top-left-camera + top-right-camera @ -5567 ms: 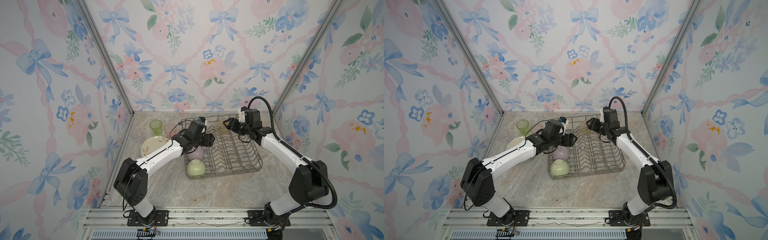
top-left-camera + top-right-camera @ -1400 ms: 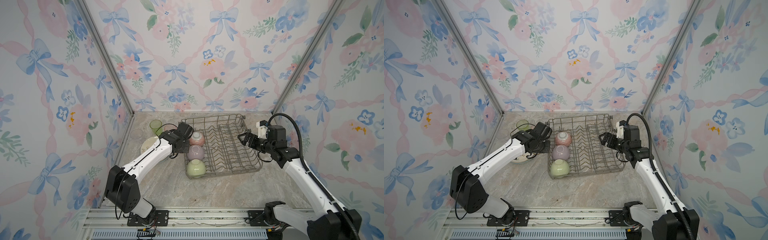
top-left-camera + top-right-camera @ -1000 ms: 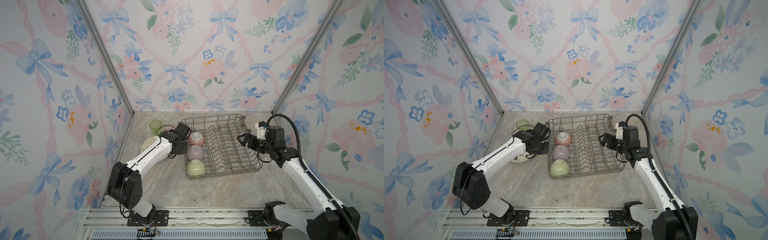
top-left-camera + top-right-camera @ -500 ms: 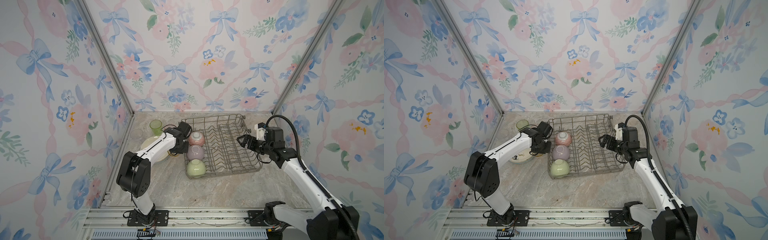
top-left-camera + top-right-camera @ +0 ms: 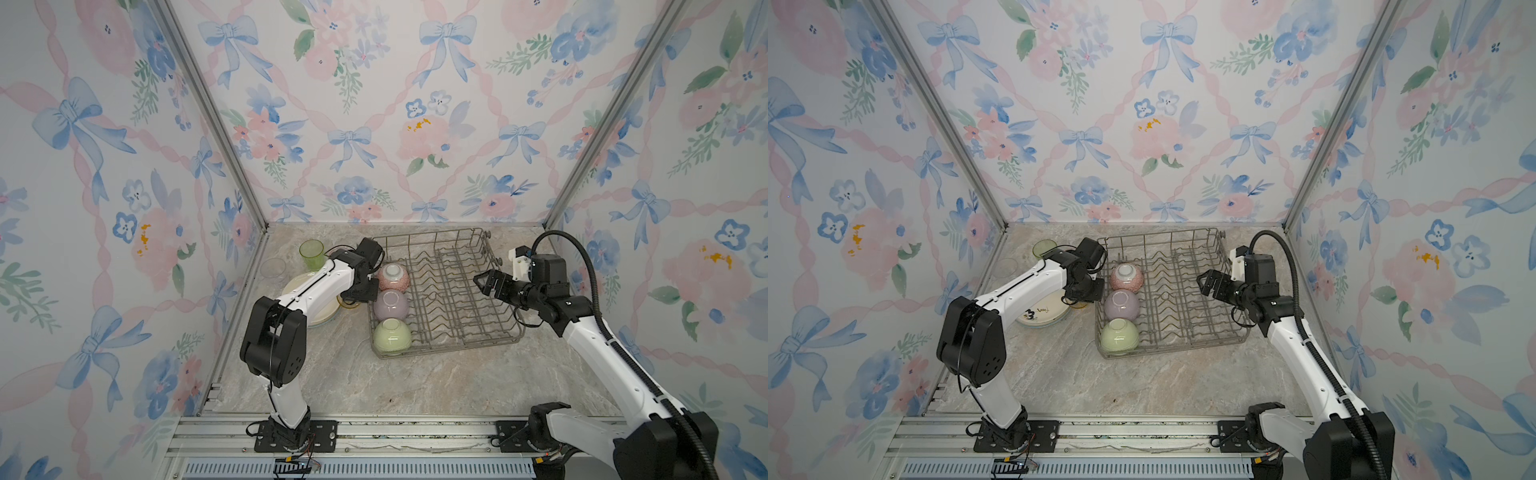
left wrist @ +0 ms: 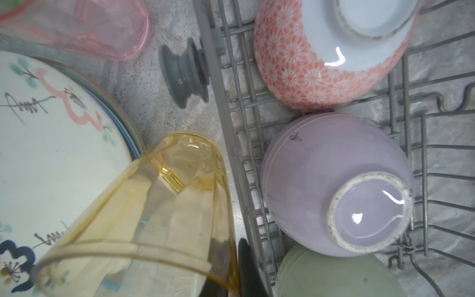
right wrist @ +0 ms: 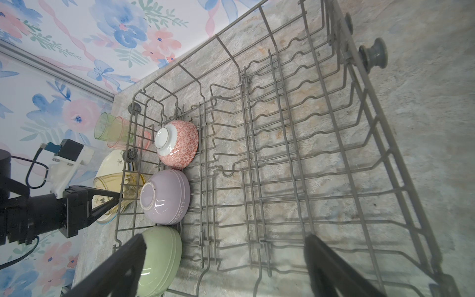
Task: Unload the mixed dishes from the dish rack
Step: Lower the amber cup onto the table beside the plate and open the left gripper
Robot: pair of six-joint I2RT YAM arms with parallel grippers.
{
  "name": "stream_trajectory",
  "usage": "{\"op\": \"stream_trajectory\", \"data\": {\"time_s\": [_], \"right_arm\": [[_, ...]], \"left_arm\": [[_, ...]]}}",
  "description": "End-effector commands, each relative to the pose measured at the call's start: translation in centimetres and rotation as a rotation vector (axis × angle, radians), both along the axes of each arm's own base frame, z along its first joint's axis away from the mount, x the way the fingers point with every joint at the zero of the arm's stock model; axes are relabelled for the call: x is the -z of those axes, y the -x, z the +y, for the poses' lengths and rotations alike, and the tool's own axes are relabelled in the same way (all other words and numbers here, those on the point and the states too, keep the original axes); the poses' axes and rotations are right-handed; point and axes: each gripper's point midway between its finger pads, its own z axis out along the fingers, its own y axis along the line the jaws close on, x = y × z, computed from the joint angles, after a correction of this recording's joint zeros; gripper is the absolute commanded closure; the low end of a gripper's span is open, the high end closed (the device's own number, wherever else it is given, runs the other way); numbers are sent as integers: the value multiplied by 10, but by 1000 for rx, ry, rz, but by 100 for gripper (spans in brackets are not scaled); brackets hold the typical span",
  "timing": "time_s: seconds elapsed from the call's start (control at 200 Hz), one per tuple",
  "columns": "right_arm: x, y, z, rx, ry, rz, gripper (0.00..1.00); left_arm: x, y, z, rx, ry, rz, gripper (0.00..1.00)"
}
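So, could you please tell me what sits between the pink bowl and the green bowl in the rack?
The lilac bowl, upside down, sits between them; both top views show it.

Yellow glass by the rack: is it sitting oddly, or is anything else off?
Yes. The yellow glass is tilted far over, above the edge of the stacked plates just outside the rack, pinched by the left gripper. The green glass stands upright. The bowls in the rack sit upside down.
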Motion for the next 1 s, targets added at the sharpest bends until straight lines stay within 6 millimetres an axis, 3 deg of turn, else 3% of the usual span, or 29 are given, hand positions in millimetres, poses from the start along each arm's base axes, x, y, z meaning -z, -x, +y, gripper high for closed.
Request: {"op": "stream_trajectory", "data": {"time_s": [0.0, 0.21, 0.39, 0.655, 0.995], "right_arm": [[9, 4, -3, -5, 8, 24, 3], [8, 5, -2, -2, -2, 22, 3], [9, 6, -1, 0, -18, 25, 3], [10, 7, 10, -16, -35, 30, 2], [11, 13, 38, -94, -30, 35, 2]], "left_arm": [[-6, -5, -3, 15, 15, -12, 84], [-18, -6, 0, 7, 14, -48, 79], [-37, -6, 4, -6, 21, -102, 67], [-63, 2, 25, -56, -19, -195, 58], [-94, 29, -2, -26, 111, -251, 42]]}}
